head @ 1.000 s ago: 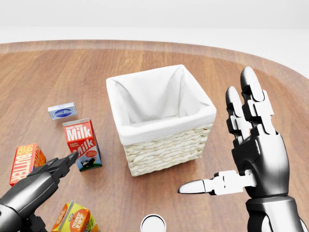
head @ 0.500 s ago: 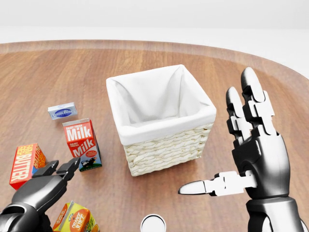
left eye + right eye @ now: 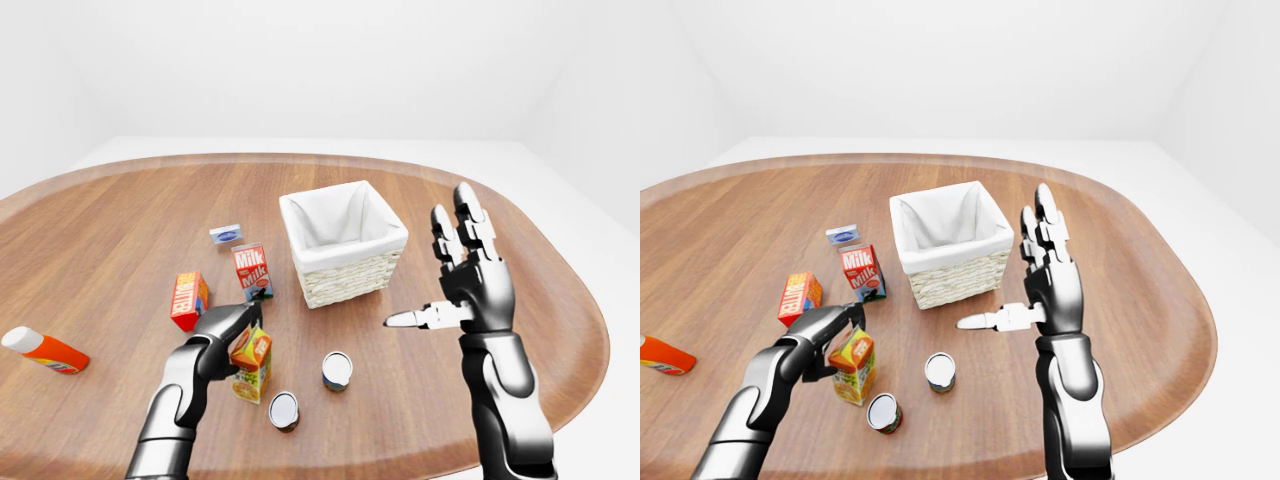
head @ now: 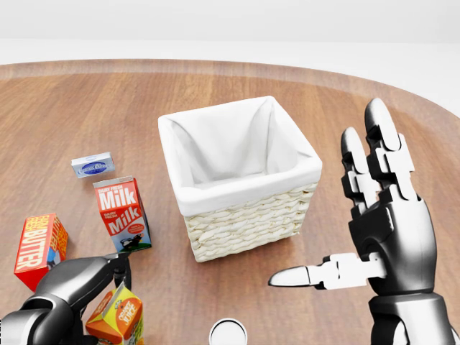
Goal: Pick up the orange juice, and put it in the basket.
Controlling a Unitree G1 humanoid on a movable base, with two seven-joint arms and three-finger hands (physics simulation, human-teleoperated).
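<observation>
Orange juice point(image 3: 854, 364) stands low and left of centre on the table point(image 3: 120, 220), and the left hand point(image 3: 820, 335) has just reached it. Half a second ago that hand hovered apart from the carton with its fingers splayed; now its fingers are curled against the carton's top and upper side, and the carton looks tilted compared with before. Whether the fingers truly clamp it cannot be told, since the hand hides the contact. The grasp seems to be forming, but the lift has not begun.

Just beside the carton, toward the bottom of the eye views, lie two cans point(image 3: 284, 410) and point(image 3: 337, 370). Right of them the right hand point(image 3: 470, 290) is raised with fingers spread wide and thumb pointing left, holding nothing, much as before.

Farther up stand the butter box point(image 3: 188, 299) and milk carton point(image 3: 252, 272), then the basket point(image 3: 346, 262), empty, and a small blue box point(image 3: 226, 234). A bottle point(image 3: 42, 349) lies at far left. The carton must clear the milk carton on its way to the basket.
</observation>
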